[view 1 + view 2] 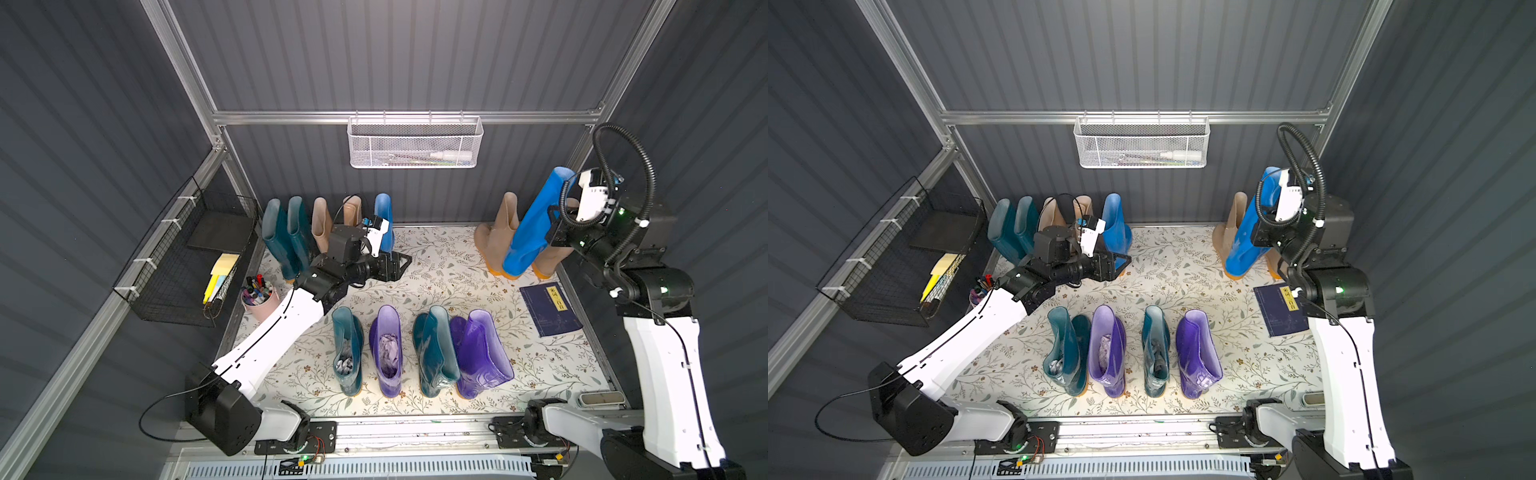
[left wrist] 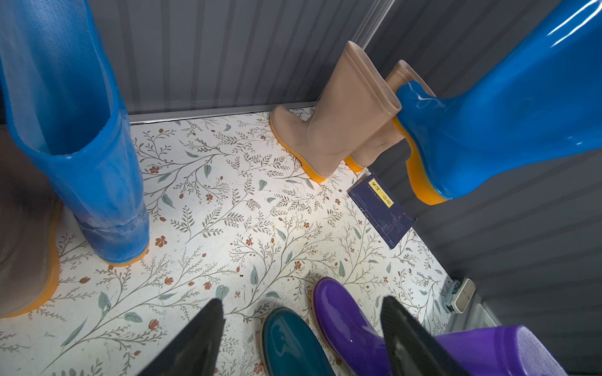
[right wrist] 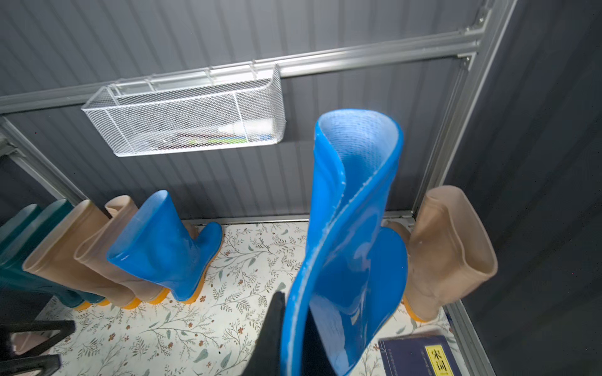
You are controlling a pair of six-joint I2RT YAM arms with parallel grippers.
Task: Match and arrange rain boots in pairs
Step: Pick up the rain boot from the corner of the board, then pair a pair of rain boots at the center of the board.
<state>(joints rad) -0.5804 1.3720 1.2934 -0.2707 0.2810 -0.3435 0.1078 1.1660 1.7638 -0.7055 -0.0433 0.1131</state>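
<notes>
Closest to the camera head in both top views, beyond the arm mounts, two tall glossy dark teal rubber boots (image 1: 347, 353) alternate with two glossy purple rubber boots (image 1: 388, 353) on the floral-patterned counter (image 1: 436, 270), so this front row looks unmatched. Along the back wall stand a dark teal pair (image 1: 276, 237), a beige pair (image 1: 321, 226) and a lone bright blue boot (image 1: 384, 214) with bare counter beside it, probably kept free for its mate. The left claw (image 1: 395, 266) hangs just in front of that boot, jaws apart and empty. At the far right the right claw (image 1: 555, 224) is clamped on the held bright blue boot (image 1: 528, 232), which tilts in front of another beige pair (image 1: 498, 237). From the left wrist, the black fingers (image 2: 202, 335) spread over a teal toe and a purple toe with nothing between them. The held boot hangs clear of the counter, its orange sole near the beige pair. From the right wrist, one finger (image 3: 273, 325) presses the outside of the cuff and folds the soft shaft. The thin rim is likely the only part that narrow jaws can pinch. Across open counter, the lone blue boot ends the back row, which I judge to be the destination.
</notes>
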